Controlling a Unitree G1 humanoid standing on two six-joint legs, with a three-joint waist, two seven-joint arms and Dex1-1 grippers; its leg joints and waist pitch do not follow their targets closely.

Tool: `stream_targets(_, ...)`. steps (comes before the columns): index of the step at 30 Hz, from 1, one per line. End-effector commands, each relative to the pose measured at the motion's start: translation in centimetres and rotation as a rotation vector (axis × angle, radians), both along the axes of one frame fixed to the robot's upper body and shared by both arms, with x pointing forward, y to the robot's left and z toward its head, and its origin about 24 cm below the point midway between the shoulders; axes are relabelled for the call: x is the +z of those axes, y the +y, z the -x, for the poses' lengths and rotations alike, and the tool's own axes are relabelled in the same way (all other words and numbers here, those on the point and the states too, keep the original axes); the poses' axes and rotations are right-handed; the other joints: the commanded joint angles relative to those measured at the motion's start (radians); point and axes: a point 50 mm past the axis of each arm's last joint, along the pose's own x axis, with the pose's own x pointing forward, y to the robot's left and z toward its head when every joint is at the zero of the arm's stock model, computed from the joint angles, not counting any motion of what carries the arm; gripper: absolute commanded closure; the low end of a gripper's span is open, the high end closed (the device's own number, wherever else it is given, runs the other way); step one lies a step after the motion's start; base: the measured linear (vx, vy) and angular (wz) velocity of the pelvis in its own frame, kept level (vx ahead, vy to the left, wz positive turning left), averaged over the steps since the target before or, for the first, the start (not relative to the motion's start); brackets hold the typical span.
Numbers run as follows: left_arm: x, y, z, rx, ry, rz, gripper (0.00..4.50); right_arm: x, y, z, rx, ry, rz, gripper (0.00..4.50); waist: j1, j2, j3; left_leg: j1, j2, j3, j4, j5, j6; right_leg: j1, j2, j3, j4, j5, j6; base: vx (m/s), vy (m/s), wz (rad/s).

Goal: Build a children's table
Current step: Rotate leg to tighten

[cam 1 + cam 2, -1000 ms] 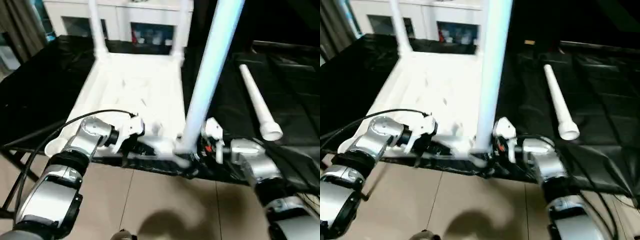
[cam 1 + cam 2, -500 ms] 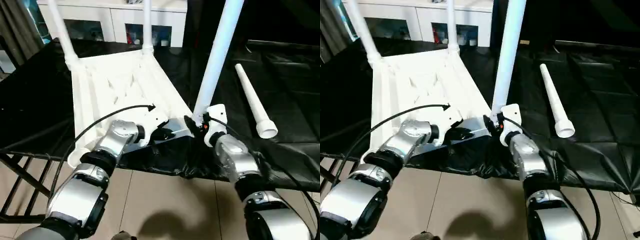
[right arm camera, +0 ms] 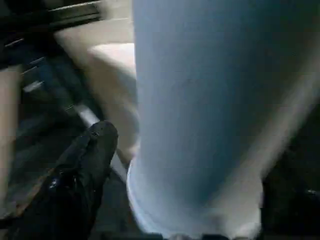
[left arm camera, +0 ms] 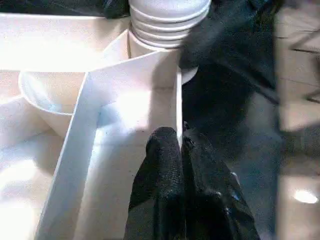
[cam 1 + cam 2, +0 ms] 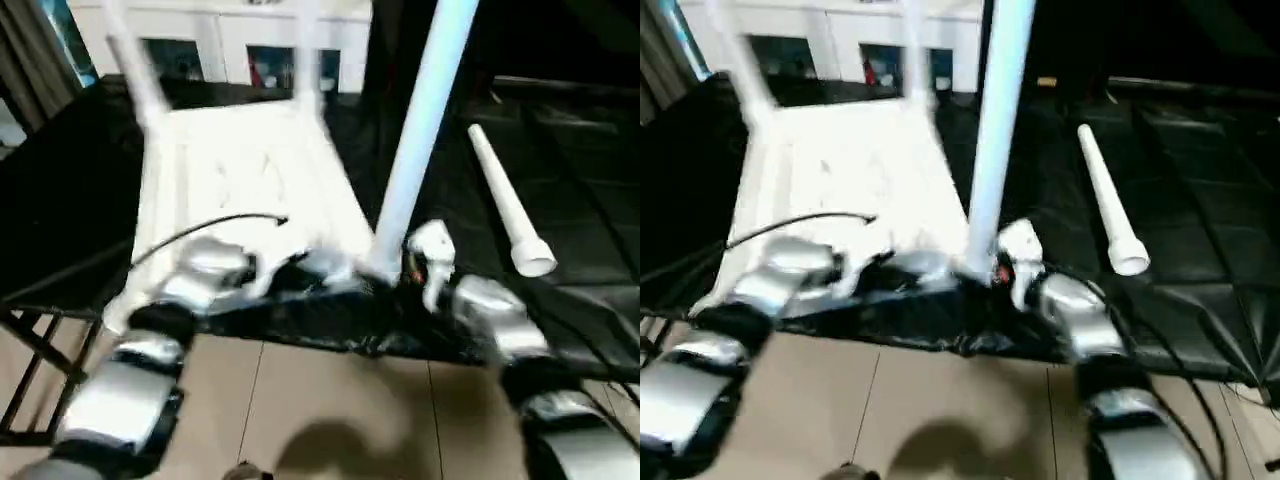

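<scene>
Across the middle of the head views lies the children's table (image 5: 240, 170), upside down on the black-sheeted work table (image 5: 70, 190), its ribbed underside facing up. Two legs rise from its far corners toward the top of the frame, and a third leg (image 5: 420, 130) stands upright from the near right corner, running out of the top of the frame. On the right of the frame a fourth leg (image 5: 505, 200) lies loose on the black sheet, well apart from the tabletop.

My left gripper (image 4: 179, 155) sits at the lower centre of its wrist view with both fingers pressed together, clamped on a thin upright rib of the underside, just beside the socket holding the third leg.

My right gripper (image 5: 405, 272) is at the base of that upright leg. One black finger (image 3: 90, 150) stands just beside the leg's collar; from these views I can't tell whether the pincer is apart or gripping.

At the top of the frame is a white glass-door cabinet (image 5: 230, 40).
</scene>
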Motion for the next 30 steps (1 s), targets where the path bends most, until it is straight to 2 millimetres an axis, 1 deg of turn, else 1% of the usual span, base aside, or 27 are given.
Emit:
stream_targets(1, 0.1, -1.0, 0.5, -0.093, 0.005, 0.016, 4.50, -0.2, 1.6, 1.2, 0.199, 0.037, 0.011, 0.53, 0.003, -0.004, -0.067, 0.018, 0.052, -0.013, -0.061, -0.134, 0.135, 0.049, -0.072, 0.052, -0.062, 0.048, -0.290, 0.000, 0.000, 0.00)
stream_targets(3, 0.3, -0.5, 0.6, -0.119, 0.015, 0.007, 4.50, -0.2, 1.3, 1.7, 0.272, 0.061, 0.027, 0.53, 0.009, -0.003, -0.066, 0.020, 0.055, -0.014, -0.066, -0.155, 0.117, 0.047, -0.073, 0.053, -0.064, 0.016, -0.285, 0.000, 0.000, 0.00)
stream_targets(4, 0.4, -0.3, 0.6, -0.123, 0.016, 0.003, 4.50, -0.2, 1.2, 1.8, 0.299, 0.068, 0.036, 0.53, 0.011, -0.005, -0.065, 0.021, 0.055, -0.014, -0.066, -0.157, 0.112, 0.047, -0.074, 0.054, -0.064, 0.012, -0.285, 0.000, 0.000, 0.00)
stream_targets(5, 0.5, -0.1, 0.5, -0.129, 0.019, 0.002, 4.50, -0.1, 1.1, 2.0, 0.329, 0.082, 0.040, 0.69, 0.012, -0.005, -0.065, 0.021, 0.054, -0.014, -0.067, -0.162, 0.107, 0.047, -0.073, 0.054, -0.065, 0.001, -0.284, 0.000, 0.000, 0.00)
stream_targets(6, 0.5, 0.0, 0.5, -0.130, 0.020, 0.002, 4.50, -0.1, 1.1, 2.1, 0.339, 0.088, 0.042, 0.69, 0.014, -0.005, -0.065, 0.022, 0.055, -0.014, -0.067, -0.158, 0.101, 0.047, -0.075, 0.055, -0.065, -0.002, -0.282, 0.000, 0.000, 0.00)
stream_targets(7, 0.6, 0.2, 0.5, -0.134, 0.023, -0.002, 4.50, 0.0, 1.0, 2.2, 0.353, 0.097, 0.043, 0.78, 0.015, -0.005, -0.066, 0.021, 0.055, -0.014, -0.067, -0.153, 0.098, 0.048, -0.076, 0.055, -0.064, 0.001, -0.283, 0.000, 0.000, 0.00)
stream_targets(8, 0.6, 0.4, 0.5, -0.140, 0.023, -0.008, 4.50, 0.1, 1.0, 2.2, 0.364, 0.103, 0.040, 0.95, 0.015, -0.007, -0.066, 0.021, 0.054, -0.014, -0.067, -0.145, 0.098, 0.047, -0.075, 0.054, -0.063, 0.007, -0.283, 0.000, 0.000, 0.00)
stream_targets(11, 0.7, 0.7, 0.6, -0.154, 0.030, -0.018, 4.50, 0.3, 1.1, 2.2, 0.376, 0.111, 0.031, 1.08, 0.015, -0.006, -0.068, 0.021, 0.054, -0.014, -0.065, -0.127, 0.100, 0.047, -0.075, 0.054, -0.060, 0.030, -0.285, 0.000, 0.000, 0.00)
stream_targets(13, 0.7, 0.8, 0.6, -0.154, 0.035, -0.016, 4.50, 0.4, 1.2, 2.3, 0.377, 0.114, 0.019, 1.31, 0.016, -0.005, -0.068, 0.020, 0.054, -0.014, -0.064, -0.121, 0.103, 0.047, -0.076, 0.053, -0.058, 0.045, -0.289, 0.000, 0.000, 0.00)
stream_targets(18, 0.7, 0.8, 0.5, -0.137, 0.028, -0.013, 4.50, 0.2, 1.4, 2.6, 0.376, 0.130, 0.003, 1.67, 0.019, -0.004, -0.067, 0.021, 0.054, -0.014, -0.065, -0.134, 0.095, 0.047, -0.077, 0.054, -0.062, 0.025, -0.285, 0.000, 0.000, 0.00)
stream_targets(19, 0.7, 0.6, 0.4, -0.117, 0.025, 0.001, 4.50, 0.1, 1.5, 2.6, 0.337, 0.131, -0.013, 1.71, 0.020, -0.006, -0.067, 0.022, 0.054, -0.014, -0.065, -0.134, 0.090, 0.047, -0.076, 0.054, -0.062, 0.019, -0.282, 0.000, 0.000, 0.00)
stream_targets(22, 0.6, 0.3, 0.1, -0.074, 0.015, 0.013, 4.50, -0.1, 1.6, 2.3, 0.266, 0.131, -0.034, 1.74, 0.021, -0.005, -0.067, 0.021, 0.054, -0.014, -0.067, -0.132, 0.086, 0.046, -0.077, 0.054, -0.062, 0.016, -0.278, 0.000, 0.000, 0.00)
stream_targets(24, 0.5, -0.4, -0.3, 0.005, -0.015, 0.011, 4.50, -0.4, 1.8, 1.6, 0.117, 0.109, -0.047, 1.75, 0.019, -0.005, -0.063, 0.023, 0.055, -0.015, -0.071, -0.162, 0.066, 0.043, -0.079, 0.055, -0.068, -0.036, -0.271, 0.000, 0.000, 0.00)
stream_targets(25, 0.4, -0.8, -0.6, 0.045, -0.024, 0.004, 4.50, -0.7, 1.8, 1.0, 0.011, 0.094, -0.037, 1.75, 0.015, -0.009, -0.062, 0.024, 0.055, -0.016, -0.075, -0.181, 0.049, 0.044, -0.079, 0.056, -0.073, -0.079, -0.262, 0.000, 0.000, 0.00)
stream_targets(26, 0.3, -1.0, -0.7, 0.063, -0.028, 0.000, 4.50, -0.8, 1.8, 0.8, -0.036, 0.087, -0.033, 1.75, 0.013, -0.006, -0.061, 0.026, 0.056, -0.017, -0.076, -0.187, 0.034, 0.041, -0.082, 0.058, -0.074, -0.101, -0.258, 0.000, 0.000, 0.00)
stream_targets(27, 0.2, -1.5, -0.9, 0.111, -0.044, 0.001, 4.50, -1.2, 1.8, 0.2, -0.148, 0.068, -0.024, 1.76, 0.004, -0.008, -0.056, 0.025, 0.053, -0.019, -0.082, -0.232, 0.003, 0.042, -0.084, 0.059, -0.084, -0.191, -0.239, 0.000, 0.000, 0.00)
stream_targets(28, 0.2, -1.5, -0.9, 0.111, -0.044, 0.001, 4.50, -1.2, 1.8, 0.2, -0.148, 0.068, -0.024, 1.76, 0.001, -0.008, -0.055, 0.026, 0.052, -0.020, -0.083, -0.243, -0.005, 0.041, -0.084, 0.059, -0.087, -0.212, -0.234, 0.000, 0.000, 0.00)
stream_targets(29, 0.1, -2.5, -1.1, 0.154, -0.045, 0.021, 4.50, -1.7, 2.0, -0.3, -0.275, 0.076, -0.019, 1.76, -0.002, -0.010, -0.057, 0.027, 0.051, -0.020, -0.083, -0.243, -0.010, 0.041, -0.084, 0.060, -0.090, -0.225, -0.224, 0.000, 0.000, 0.00)
stream_targets(30, 0.1, -2.5, -1.1, 0.154, -0.045, 0.021, 4.50, -1.7, 2.0, -0.3, -0.275, 0.076, -0.019, 1.76, -0.006, -0.009, -0.055, 0.027, 0.051, -0.019, -0.083, -0.240, -0.011, 0.039, -0.082, 0.062, -0.089, -0.219, -0.225, 0.000, 0.000, 0.00)
